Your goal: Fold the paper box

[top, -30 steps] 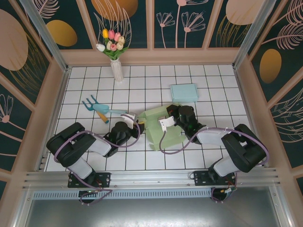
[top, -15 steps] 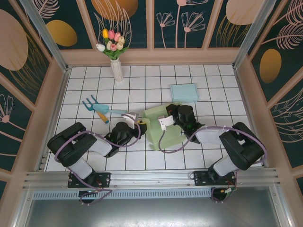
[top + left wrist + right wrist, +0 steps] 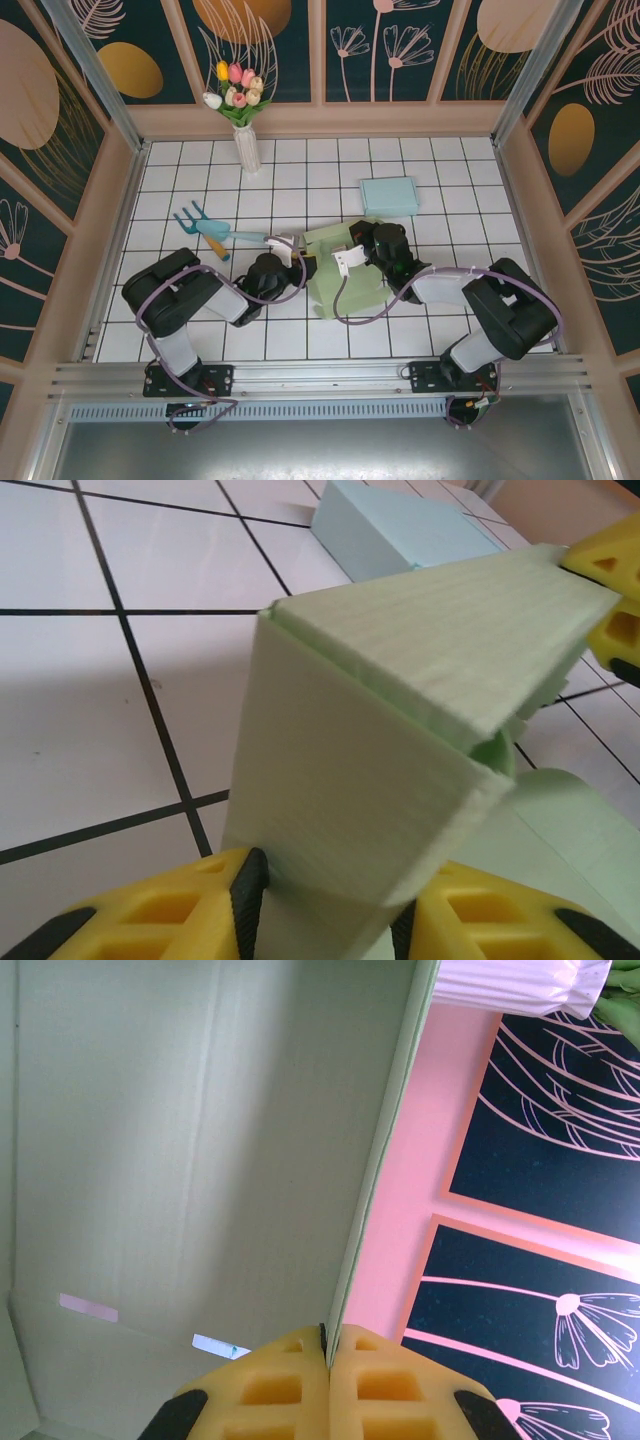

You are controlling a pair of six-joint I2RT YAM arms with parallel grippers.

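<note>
Partway through, I reckoned: the paper box (image 3: 352, 285) sat at the centre of the top view on the white tiled table (image 3: 300, 340), between my two arms, and it was no finished box yet. In the left wrist view one corner of the paper box (image 3: 400, 730) stood up as a wall with a flap tilted over it like a roof, the seam gaping along the top, while a flat panel lay spread at lower right. My left gripper (image 3: 330, 920) had its fingers (image 3: 150, 925) set partly open on either side of that raised corner at the bottom of the frame, not gripping it. My right gripper (image 3: 327, 1360) was pinched tight on the thin edge of an upright panel (image 3: 200, 1140), pads pressed together with only the card between them. So, as I judged it, one side was up; the flap needed seating and the flat panels raising and tucking. The finished blue box (image 3: 389, 195) lay apart, above and right of centre.
</note>
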